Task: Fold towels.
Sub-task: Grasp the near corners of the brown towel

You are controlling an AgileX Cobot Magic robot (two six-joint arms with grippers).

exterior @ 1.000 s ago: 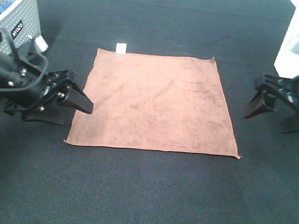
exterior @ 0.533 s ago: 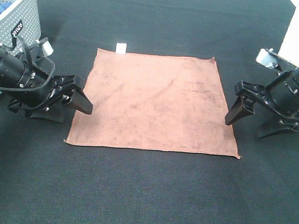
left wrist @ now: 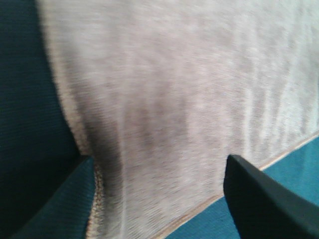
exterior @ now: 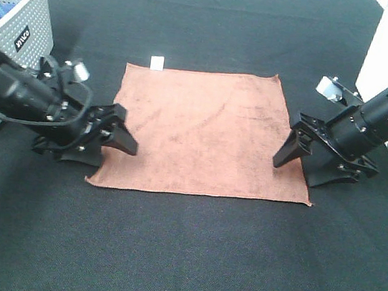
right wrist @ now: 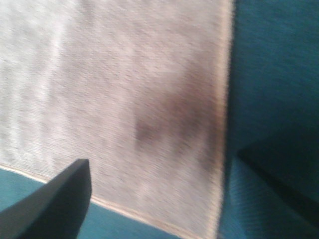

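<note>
Black tabletop (exterior: 178,259) carries the flat rust-brown towel (exterior: 203,129), left gripper (exterior: 114,156) and right gripper (exterior: 295,173) gaping wide, empty, over its near corners

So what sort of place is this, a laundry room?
More likely a robot test bench than a laundry: a black-covered table, a left arm and right arm flanking one flat rust-brown towel, and a grey perforated basket at the far left.
</note>
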